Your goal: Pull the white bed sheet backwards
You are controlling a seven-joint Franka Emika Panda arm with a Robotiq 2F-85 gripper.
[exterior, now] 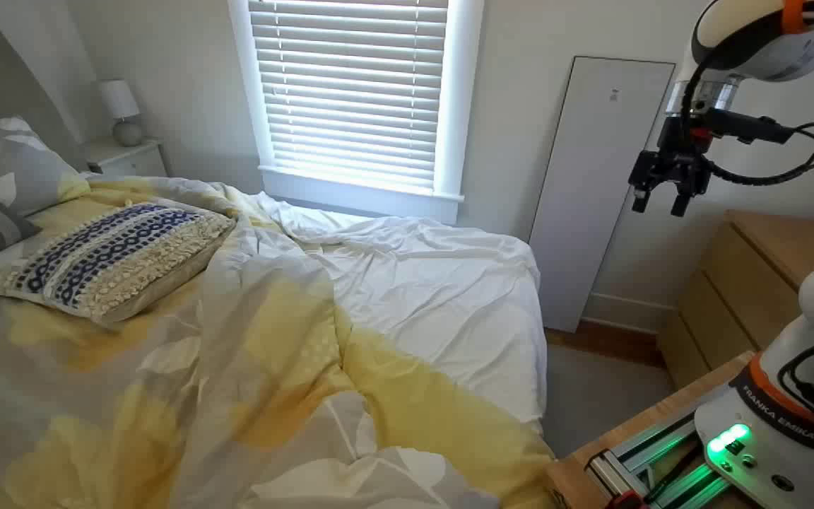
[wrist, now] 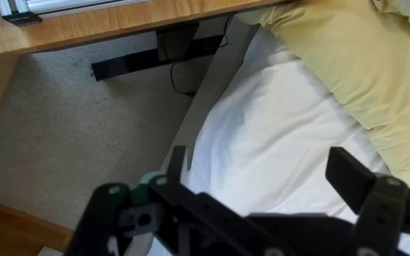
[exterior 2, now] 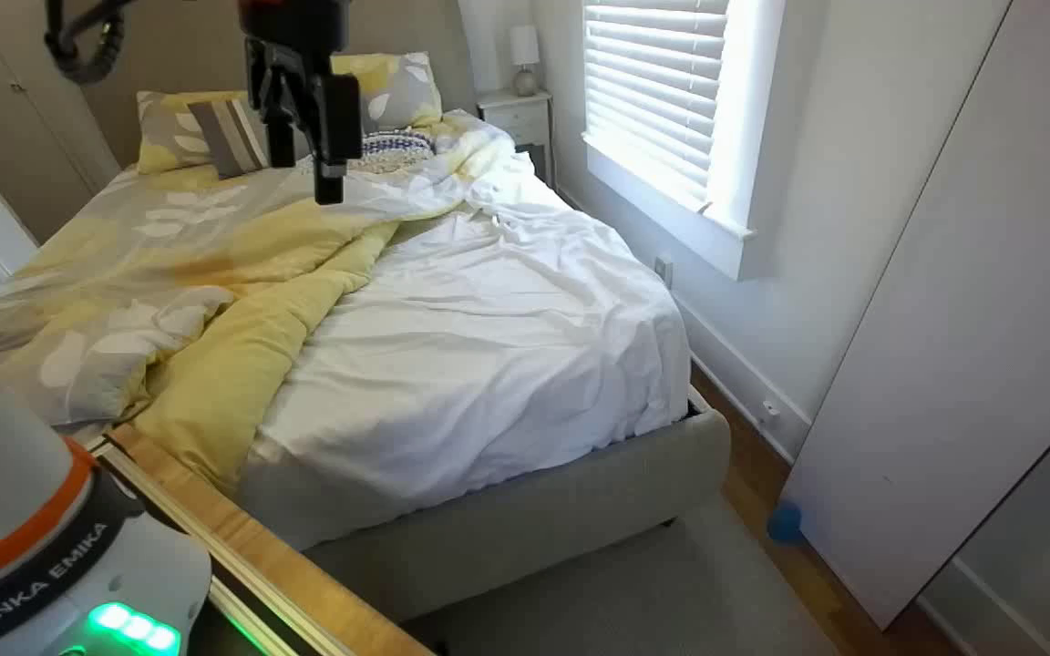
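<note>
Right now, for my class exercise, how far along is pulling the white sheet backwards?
Done: part of the sheet lies uncovered beside the blanket, but no finished pull is evident. In hand: nothing; the pincer hangs open, clear of the sheet. Left: probably the whole grip and pull, since the sheet lies wrinkled and ungripped.

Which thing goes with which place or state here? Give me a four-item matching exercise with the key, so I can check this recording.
Things
1. bed sheet
2. gripper
3. table lamp
4. navy-patterned pillow

Places or states
A. standing on the nightstand
B. open, in the air
C. lying on top of the yellow-and-grey comforter
D. wrinkled, partly under the comforter

Right pairs: 1-D; 2-B; 3-A; 4-C
</note>
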